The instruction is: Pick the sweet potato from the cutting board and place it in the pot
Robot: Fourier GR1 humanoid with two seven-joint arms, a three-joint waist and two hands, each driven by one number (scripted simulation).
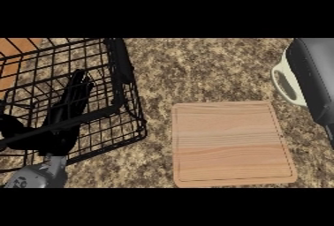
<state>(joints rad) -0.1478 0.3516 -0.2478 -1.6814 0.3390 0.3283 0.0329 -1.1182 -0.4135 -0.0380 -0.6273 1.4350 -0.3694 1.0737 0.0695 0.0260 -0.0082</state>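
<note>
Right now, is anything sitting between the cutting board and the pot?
Nothing visible does: only bare counter lies between the cutting board and the pot at the right edge. The wire basket and the left hand are off to the board's left. No sweet potato shows on the board.

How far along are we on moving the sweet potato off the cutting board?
The cutting board is bare, so the pick looks done. No sweet potato shows anywhere in view. Only a cream handle of the pot appears at the right edge, partly behind a dark shape, so placement cannot be confirmed. The left hand rests by the black wire basket; the right hand is out of view.
</note>
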